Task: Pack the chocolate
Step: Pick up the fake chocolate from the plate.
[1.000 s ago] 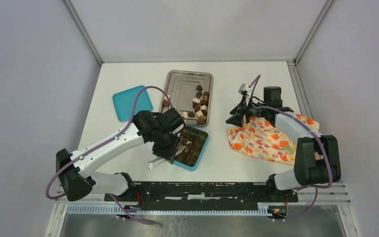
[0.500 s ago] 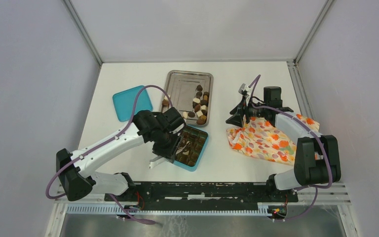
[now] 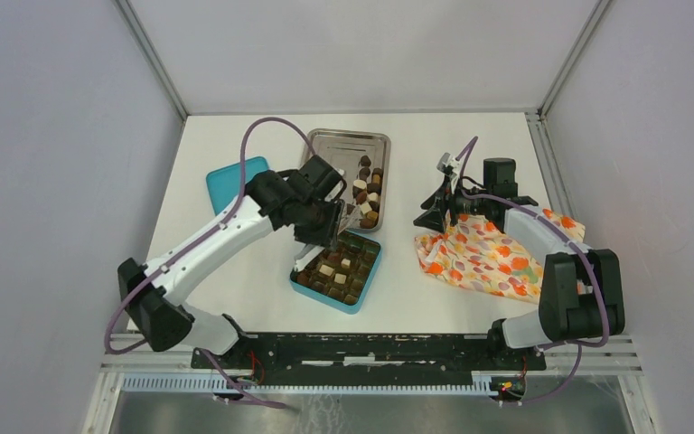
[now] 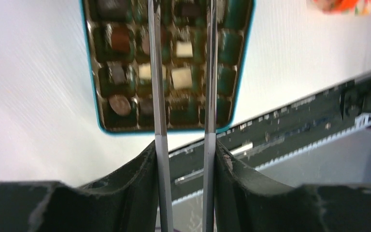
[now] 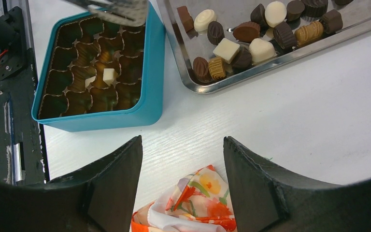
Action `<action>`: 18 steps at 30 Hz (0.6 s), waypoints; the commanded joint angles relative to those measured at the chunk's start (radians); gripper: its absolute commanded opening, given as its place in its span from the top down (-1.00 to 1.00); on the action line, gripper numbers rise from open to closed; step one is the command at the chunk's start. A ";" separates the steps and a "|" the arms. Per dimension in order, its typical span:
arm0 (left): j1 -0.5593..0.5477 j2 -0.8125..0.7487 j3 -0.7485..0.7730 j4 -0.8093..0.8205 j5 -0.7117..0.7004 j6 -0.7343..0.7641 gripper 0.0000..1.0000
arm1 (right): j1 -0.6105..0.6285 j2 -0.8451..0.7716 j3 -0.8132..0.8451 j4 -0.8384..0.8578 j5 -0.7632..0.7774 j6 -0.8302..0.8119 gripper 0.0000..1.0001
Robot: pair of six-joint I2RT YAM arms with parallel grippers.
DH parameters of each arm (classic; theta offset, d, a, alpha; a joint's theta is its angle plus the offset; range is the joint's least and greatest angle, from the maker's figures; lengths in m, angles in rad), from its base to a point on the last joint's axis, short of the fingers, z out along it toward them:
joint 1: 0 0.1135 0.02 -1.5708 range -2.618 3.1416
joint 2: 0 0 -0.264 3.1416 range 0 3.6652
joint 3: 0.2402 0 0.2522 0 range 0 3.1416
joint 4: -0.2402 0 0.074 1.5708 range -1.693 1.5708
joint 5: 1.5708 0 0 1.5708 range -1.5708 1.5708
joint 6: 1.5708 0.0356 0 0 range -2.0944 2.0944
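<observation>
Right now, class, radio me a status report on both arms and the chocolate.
Left end effector open, empty, above teal box. Right end effector open, idle by floral cloth. Chocolate mostly still on steel tray. Nothing blocking.

The left gripper (image 3: 323,242) has moved from the near-left edge of the teal box (image 3: 368,279) to its far part, uncovering the chocolates (image 3: 334,274) inside.

Top external looks down from high behind the bases over the whole table; left wrist sits close above the teal box (image 4: 169,67); right wrist views it obliquely, nearby.
</observation>
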 commanded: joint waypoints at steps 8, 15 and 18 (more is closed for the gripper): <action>0.056 0.366 0.346 0.015 -0.119 0.257 0.09 | -0.002 -0.059 0.019 0.023 -0.012 -0.021 -0.36; 0.114 0.438 0.421 -0.006 -0.080 0.359 0.09 | -0.002 -0.069 0.010 0.027 -0.015 -0.024 -0.36; 0.143 0.460 0.443 0.007 -0.054 0.359 0.09 | -0.002 -0.064 0.011 0.027 -0.018 -0.021 -0.36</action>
